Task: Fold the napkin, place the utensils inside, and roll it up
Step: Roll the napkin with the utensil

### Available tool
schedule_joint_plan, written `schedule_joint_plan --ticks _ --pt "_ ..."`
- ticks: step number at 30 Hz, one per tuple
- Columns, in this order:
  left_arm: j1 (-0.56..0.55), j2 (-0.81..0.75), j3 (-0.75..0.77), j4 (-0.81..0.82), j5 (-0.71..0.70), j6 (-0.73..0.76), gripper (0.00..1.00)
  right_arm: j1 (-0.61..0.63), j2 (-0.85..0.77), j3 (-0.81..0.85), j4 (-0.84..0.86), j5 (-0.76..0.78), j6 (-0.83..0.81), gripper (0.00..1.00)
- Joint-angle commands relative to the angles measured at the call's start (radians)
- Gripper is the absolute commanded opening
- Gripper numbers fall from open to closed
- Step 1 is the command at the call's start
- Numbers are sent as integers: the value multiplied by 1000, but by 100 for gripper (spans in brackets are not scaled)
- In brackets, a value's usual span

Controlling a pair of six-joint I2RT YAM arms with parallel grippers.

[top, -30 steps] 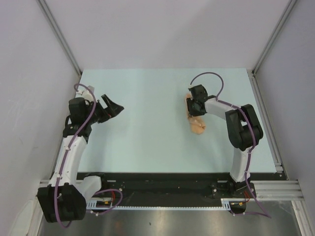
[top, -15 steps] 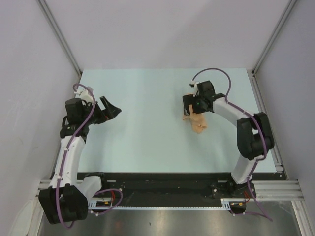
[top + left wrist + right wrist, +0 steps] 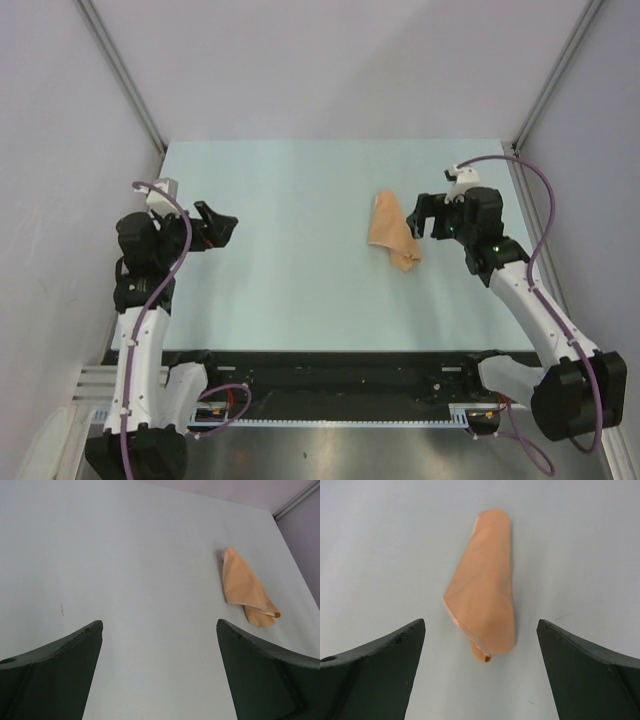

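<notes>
Right gripper (image 3: 428,215), jaws now spread wide, has released the rolled napkin (image 3: 390,231) and backed off, so the task looks finished.

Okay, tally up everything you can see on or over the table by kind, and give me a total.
napkin, peach, bundled up: 1
Grippers, the left gripper and the right gripper, both open: 2
Total: 3
</notes>
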Motion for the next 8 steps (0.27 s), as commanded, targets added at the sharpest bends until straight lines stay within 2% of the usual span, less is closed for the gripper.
schedule_joint_plan --ticks 1,8 --pt "14 -31 -11 41 -30 47 100 -20 -104 -117 123 32 25 100" --pt "14 -48 -24 61 -25 57 100 -37 -178 -175 146 65 36 100"
